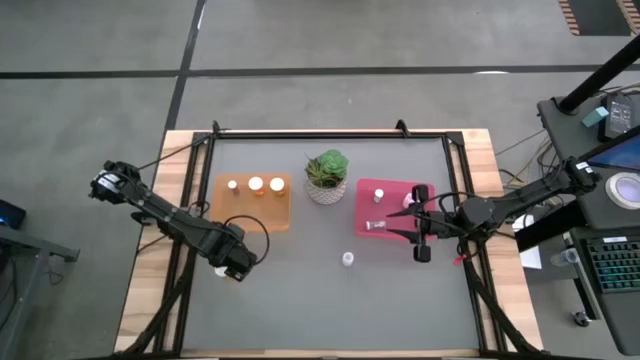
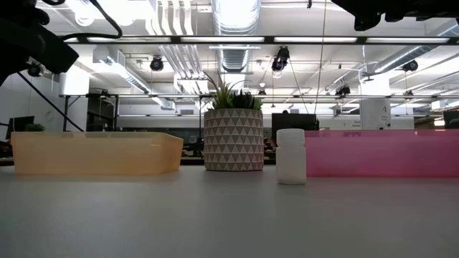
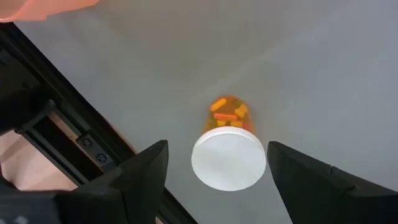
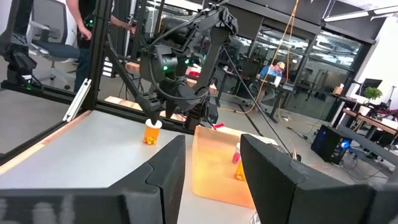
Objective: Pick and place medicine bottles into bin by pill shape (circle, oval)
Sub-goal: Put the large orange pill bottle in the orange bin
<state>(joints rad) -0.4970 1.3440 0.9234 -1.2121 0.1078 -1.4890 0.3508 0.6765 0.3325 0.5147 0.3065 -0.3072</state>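
Orange-bodied, white-capped medicine bottle (image 3: 229,151) stands on the grey table (image 1: 300,300) at 8 o'clock, between the left gripper's (image 1: 233,266) wide-spread fingers — not gripped. Right gripper (image 1: 420,235) hovers at 3 o'clock over the pink-red rectangular tray (image 1: 366,190) — parted, holding nothing.

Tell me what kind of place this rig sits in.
Probably an open-plan robotics lab or office: exposed ceiling ducts and strip lights above, desks with monitors and a person seated behind glass, plus a workstation keyboard beside the table.

light: bright, even, from ceiling strips (image 2: 237,39) | shadows: soft | blur: left wrist fingers (image 3: 146,171) unfocused
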